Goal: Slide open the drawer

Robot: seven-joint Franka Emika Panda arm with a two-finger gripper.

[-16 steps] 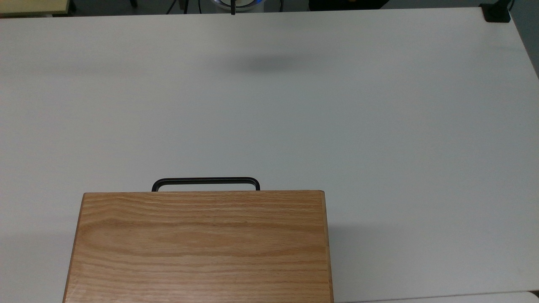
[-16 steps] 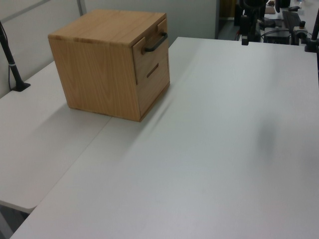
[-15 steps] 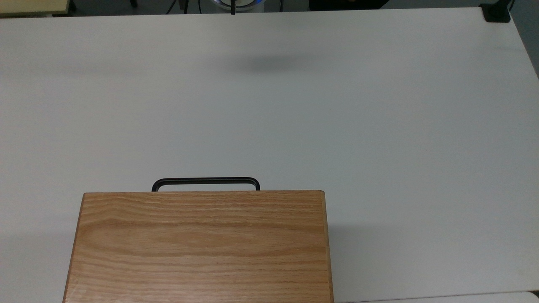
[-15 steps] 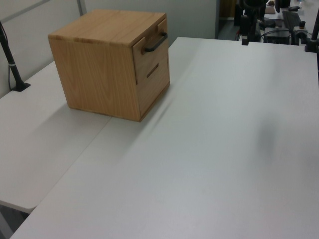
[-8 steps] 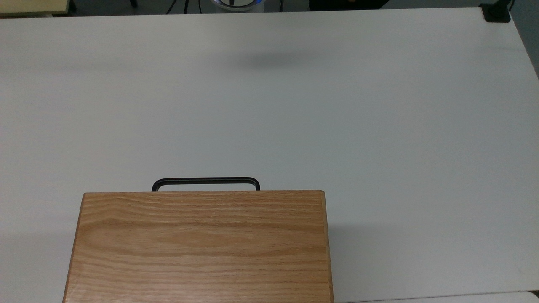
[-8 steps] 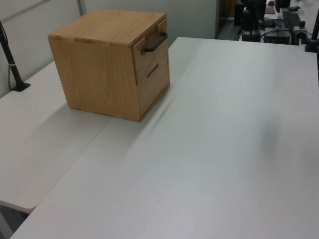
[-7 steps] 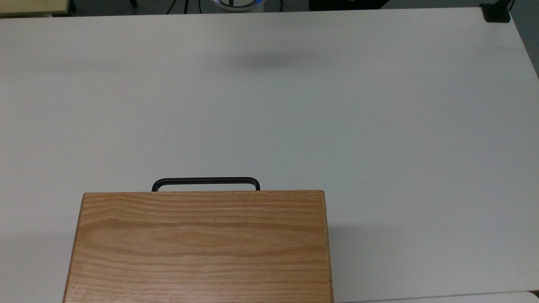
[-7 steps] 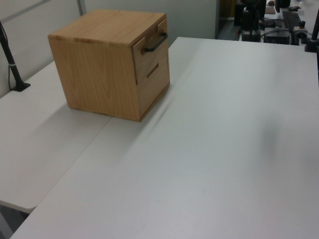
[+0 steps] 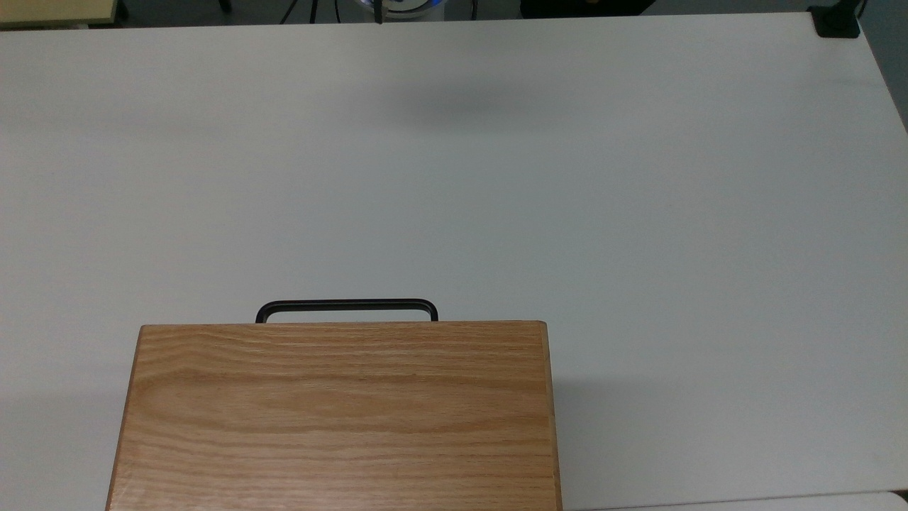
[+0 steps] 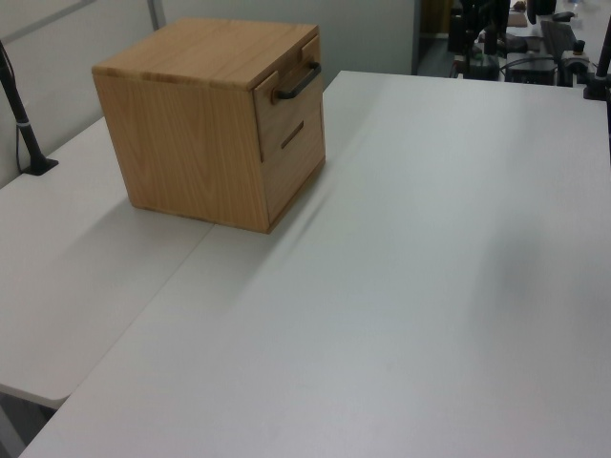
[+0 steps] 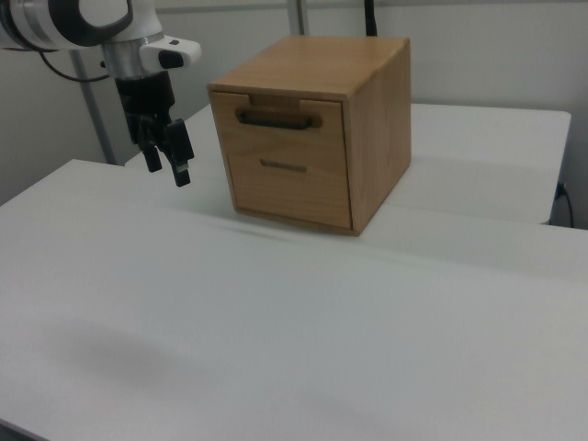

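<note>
The black two-finger gripper (image 11: 165, 158), fingers wide apart and holding nothing, hangs far from the shut light wooden drawer (image 11: 286, 122); next it must reach the thin black bar handle (image 11: 277, 117)

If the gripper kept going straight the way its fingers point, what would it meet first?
The gripper points downward, slightly tilted, so it would probably meet the white table first, not the drawer. The cabinet stands to the right view's right; depth is unclear.

My gripper (image 9: 379, 12) has slid slightly toward nine o'clock along the top view's twelve o'clock edge, and in the left view it has risen toward twelve. Its shadow (image 9: 461, 96) on the table (image 9: 638, 213) has crept toward twelve o'clock and grown fainter.
</note>
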